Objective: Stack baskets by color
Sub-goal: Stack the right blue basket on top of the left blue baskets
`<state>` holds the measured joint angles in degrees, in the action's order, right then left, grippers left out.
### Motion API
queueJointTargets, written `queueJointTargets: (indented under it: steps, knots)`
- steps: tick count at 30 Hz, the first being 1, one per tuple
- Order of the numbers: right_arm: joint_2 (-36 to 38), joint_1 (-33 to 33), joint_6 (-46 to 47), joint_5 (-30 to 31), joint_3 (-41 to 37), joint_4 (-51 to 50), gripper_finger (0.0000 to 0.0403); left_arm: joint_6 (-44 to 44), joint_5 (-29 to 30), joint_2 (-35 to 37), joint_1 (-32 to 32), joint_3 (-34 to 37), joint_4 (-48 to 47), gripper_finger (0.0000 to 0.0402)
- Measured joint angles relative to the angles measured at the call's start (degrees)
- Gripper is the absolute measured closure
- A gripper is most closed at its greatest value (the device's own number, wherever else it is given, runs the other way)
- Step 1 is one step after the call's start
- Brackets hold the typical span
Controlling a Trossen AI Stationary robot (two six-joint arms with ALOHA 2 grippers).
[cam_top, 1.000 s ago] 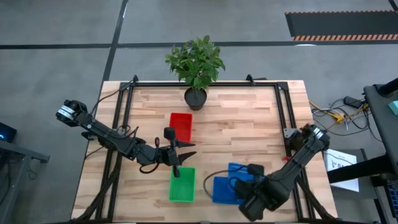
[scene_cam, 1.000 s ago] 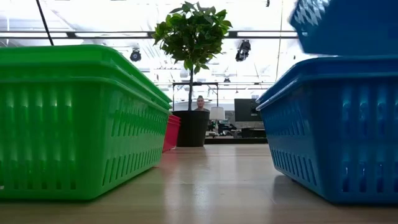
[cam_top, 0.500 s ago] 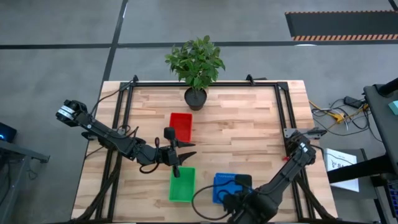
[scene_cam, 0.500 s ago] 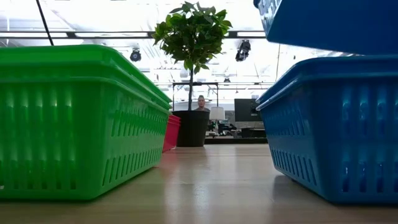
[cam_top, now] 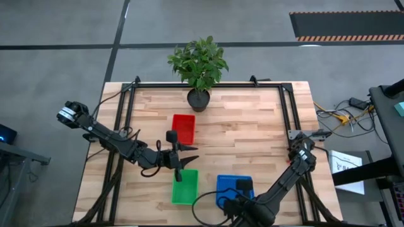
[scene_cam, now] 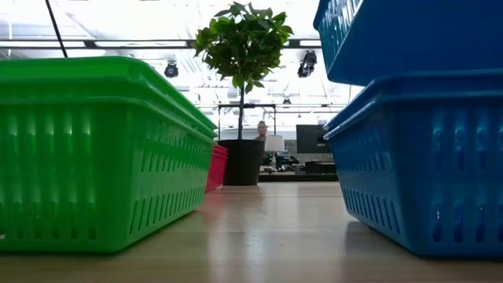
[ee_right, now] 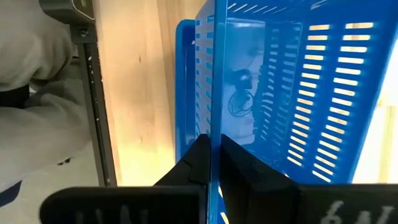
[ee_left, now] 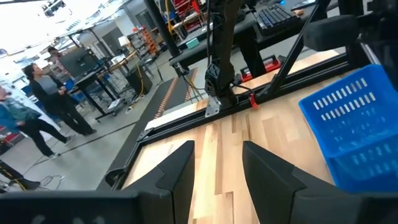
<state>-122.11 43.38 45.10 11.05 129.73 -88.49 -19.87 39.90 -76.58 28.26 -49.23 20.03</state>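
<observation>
Gripping a blue basket (scene_cam: 409,39) rim, right gripper (ee_right: 211,155) clenched, basket tilted above another.

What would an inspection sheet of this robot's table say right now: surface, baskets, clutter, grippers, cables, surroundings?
Surface: wooden table, dark rails along both sides.
Job's things: red basket near the plant; green basket at the near edge; blue basket on the table, with a second blue basket held tilted just above it, not yet seated.
Clutter: potted plant at the far edge.
Grippers: right gripper shut on the upper blue basket's wall; left gripper open, empty, above the green basket's far end.
Cables: a loop hanging from the right arm by the blue baskets; more on the floor to the right.
Surroundings: workshop benches; people standing beyond the table.
</observation>
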Motion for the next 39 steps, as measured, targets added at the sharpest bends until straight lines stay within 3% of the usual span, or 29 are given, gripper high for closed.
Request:
queueJointTargets:
  steps: [29, 39]
  knots:
    - [-0.84, -0.15, 3.98, 0.07, -1.99, 0.55, 0.0388, 0.26, 0.02, 0.0, 2.66, 0.0, 0.02, 0.0283]
    - [-0.84, -0.15, 3.94, 0.57, -1.99, 0.74, 0.0311, 0.23, 0.02, 0.0, 2.92, 0.0, 0.01, 0.0283]
